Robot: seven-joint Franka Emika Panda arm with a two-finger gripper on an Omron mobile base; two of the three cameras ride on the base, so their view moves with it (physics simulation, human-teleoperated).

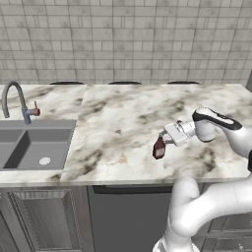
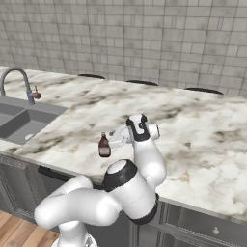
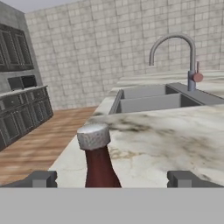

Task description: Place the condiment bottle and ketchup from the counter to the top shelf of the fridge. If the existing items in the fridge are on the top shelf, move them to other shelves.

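Note:
The ketchup, a dark red bottle with a grey cap, stands upright on the marbled counter near its front edge. It also stands out in the right base view. My gripper reaches in level from the right, open, with its tips at the bottle's neck. In the hand view the ketchup rises between the two fingertips, left of the middle, and touches neither. The gripper is wide open.
A steel sink with a curved tap is set into the counter at the left. The tiled wall runs behind. In the hand view, past the sink, lie a wooden floor and dark cabinets.

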